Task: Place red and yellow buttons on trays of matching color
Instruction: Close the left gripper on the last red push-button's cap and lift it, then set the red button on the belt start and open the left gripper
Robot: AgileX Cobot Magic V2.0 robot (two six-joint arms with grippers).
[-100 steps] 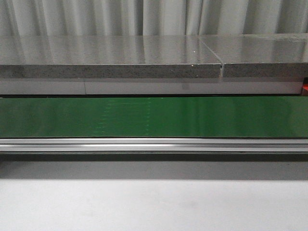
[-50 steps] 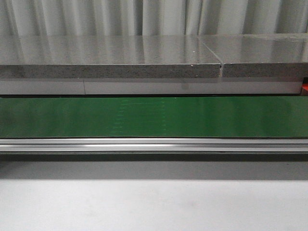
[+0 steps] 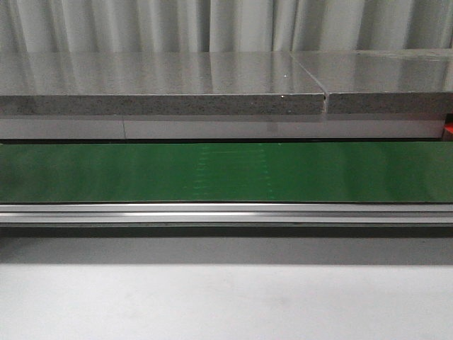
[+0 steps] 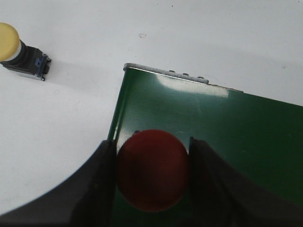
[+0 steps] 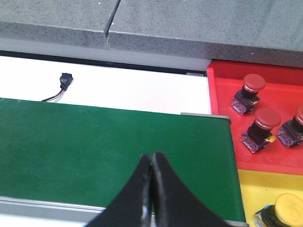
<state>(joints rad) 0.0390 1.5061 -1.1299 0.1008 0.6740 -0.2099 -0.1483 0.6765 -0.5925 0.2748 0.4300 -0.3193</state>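
Across the top of your frame hang pale grey curtains [image 3: 226,25]; below them sit speckled grey stone slabs [image 3: 163,85], glossy with reflected light; the white bench [image 3: 226,301] fills the bottom.

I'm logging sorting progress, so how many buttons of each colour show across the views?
Red buttons: 4 (one between the left gripper fingers, three in the red tray:)
Yellow buttons: 2 ( on the white table, in the yellow tray)
Total: 6
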